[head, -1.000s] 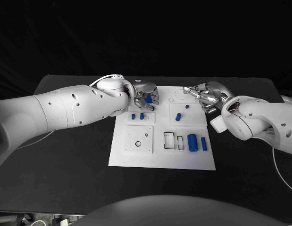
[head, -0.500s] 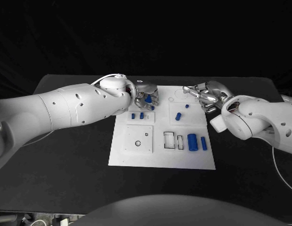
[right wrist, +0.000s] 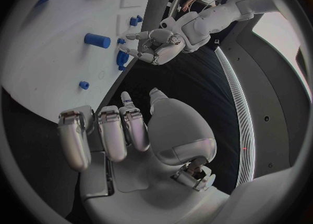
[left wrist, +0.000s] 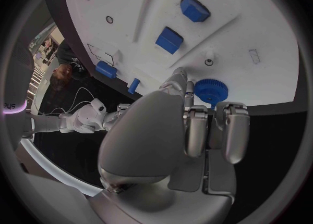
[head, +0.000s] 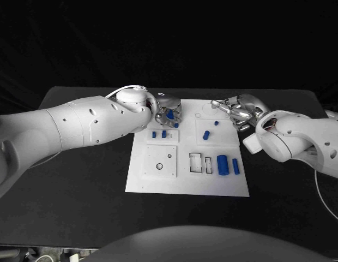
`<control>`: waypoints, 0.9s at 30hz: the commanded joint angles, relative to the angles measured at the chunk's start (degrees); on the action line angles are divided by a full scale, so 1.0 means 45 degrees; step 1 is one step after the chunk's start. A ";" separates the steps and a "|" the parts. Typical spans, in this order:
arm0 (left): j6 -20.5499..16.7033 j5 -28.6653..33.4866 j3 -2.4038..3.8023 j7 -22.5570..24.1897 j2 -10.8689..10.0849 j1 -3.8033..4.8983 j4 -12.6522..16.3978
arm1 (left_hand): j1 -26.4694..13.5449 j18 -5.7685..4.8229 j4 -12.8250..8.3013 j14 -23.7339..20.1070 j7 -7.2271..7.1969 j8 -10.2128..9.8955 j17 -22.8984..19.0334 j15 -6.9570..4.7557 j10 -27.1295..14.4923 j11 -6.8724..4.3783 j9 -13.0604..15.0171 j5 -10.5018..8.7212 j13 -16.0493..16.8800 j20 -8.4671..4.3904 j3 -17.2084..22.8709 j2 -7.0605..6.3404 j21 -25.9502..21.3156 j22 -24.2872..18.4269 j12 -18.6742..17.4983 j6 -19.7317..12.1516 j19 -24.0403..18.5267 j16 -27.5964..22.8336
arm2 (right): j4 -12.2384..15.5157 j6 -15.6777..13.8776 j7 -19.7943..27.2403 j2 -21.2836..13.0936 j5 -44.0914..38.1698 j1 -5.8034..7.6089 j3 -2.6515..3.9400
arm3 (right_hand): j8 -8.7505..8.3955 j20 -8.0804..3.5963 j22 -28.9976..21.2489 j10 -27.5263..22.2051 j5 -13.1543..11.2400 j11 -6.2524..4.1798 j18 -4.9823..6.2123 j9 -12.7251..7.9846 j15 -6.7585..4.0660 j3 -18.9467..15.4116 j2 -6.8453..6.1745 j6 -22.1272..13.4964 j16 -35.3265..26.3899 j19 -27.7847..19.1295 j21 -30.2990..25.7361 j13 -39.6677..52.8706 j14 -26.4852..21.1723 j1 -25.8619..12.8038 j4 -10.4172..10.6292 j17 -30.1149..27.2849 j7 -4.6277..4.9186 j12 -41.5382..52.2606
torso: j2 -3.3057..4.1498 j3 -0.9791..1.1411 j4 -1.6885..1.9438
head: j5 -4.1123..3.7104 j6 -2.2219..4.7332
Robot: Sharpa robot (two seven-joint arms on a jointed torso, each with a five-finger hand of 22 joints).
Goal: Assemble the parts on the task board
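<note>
So the big flat black table (head: 74, 180) carries the white rectangular task board (head: 186, 183), and both arms are working up at the board's far end. The left hand (head: 167, 113) sits over the far left corner of the board; the right hand (head: 236, 111) hangs at the far right edge, mostly off the board over the table.

Left hand: in its wrist view the silver fingers (left wrist: 195, 130) are curled down around a round blue gear with a toothed rim (left wrist: 210, 90), fingertips at its edge. Looks like it's got a grip on it, though the gear also seems to be lying right on the board surface, so it's more of a pinch in place than a lift.

Right hand: fingers (right wrist: 107, 135) are spread and slightly curved, nothing in them, palm hovering just past the board's edge.

Smaller stuff: nearer the robot than the left hand are two small blue block parts (head: 160, 134) side by side. Between the two hands lies a short blue cylinder peg (head: 206, 135), with a tiny blue stud (head: 216, 123) closer to the right hand. Well back from both hands, toward the robot, a fat blue cylinder (head: 222, 164) and a thinner blue rod (head: 236, 166) lie beside each other.
</note>
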 commanded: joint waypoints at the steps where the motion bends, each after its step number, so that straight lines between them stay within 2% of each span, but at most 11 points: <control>1: 0.0245 -0.0264 0.0005 -0.0015 0.0056 -0.0014 -0.0024 | 0.0072 -0.0192 -0.0014 0.1346 -0.0115 -0.0029 0.3352 -0.0107 -0.0088 -0.0013 -0.0030 -0.0063 -0.0008 -0.0023 0.0102 -0.0003 0.0031 0.3355 -0.0030 0.0005 0.1316 0.0033 | 0.0001 0.0227 -0.0059 0.0013 -0.0021 -0.0008 -0.0001 | 0.0093 0.0091 0.3353 0.1332 0.0066 0.0068 -0.0084 -0.0003 0.0061 -0.0066 0.0066 -0.0005 0.0052 0.1355 0.0057 0.3347 0.1351 0.0049 0.0030 0.3345 0.0282 0.0000 | -0.0001 0.0002 0.0007 | -0.0002 0.0010; 5: 0.0297 -0.0292 0.0003 0.0044 0.0074 -0.0018 -0.0032 | -0.0025 -0.0192 0.0002 0.1346 -0.0128 -0.0024 0.3352 -0.0163 -0.0081 -0.0029 -0.0065 -0.0065 -0.0007 -0.0027 0.0140 0.0030 0.0031 0.3355 -0.0022 0.0026 0.1316 0.0033 | -0.0003 0.0270 -0.0108 0.0033 -0.0002 -0.0008 -0.0001 | 0.0093 0.0091 0.3353 0.1332 0.0066 0.0068 -0.0084 -0.0003 0.0061 -0.0066 0.0066 -0.0005 0.0052 0.1355 0.0057 0.3347 0.1351 0.0049 0.0030 0.3345 0.0282 0.0000 | -0.0002 0.0001 -0.0020 | -0.0019 -0.0010; 27: 0.0732 -0.0275 0.0003 0.0142 0.0283 -0.0031 -0.0113 | -0.0208 -0.0192 -0.0023 0.1346 -0.0154 -0.0038 0.3352 -0.0204 0.0008 -0.0067 -0.0170 -0.0062 0.0000 -0.0035 0.0266 0.0096 0.0031 0.3355 0.0021 0.0030 0.1316 0.0033 | 0.0037 0.0441 -0.0328 0.0054 0.0260 -0.0008 -0.0001 | 0.0100 0.0087 0.3353 0.1332 0.0061 0.0065 -0.0084 -0.0002 0.0057 -0.0081 0.0068 0.0001 0.0052 0.1355 0.0057 0.3347 0.1351 0.0044 0.0041 0.3345 0.0279 0.0000 | 0.0005 0.0001 -0.0007 | -0.0082 -0.0056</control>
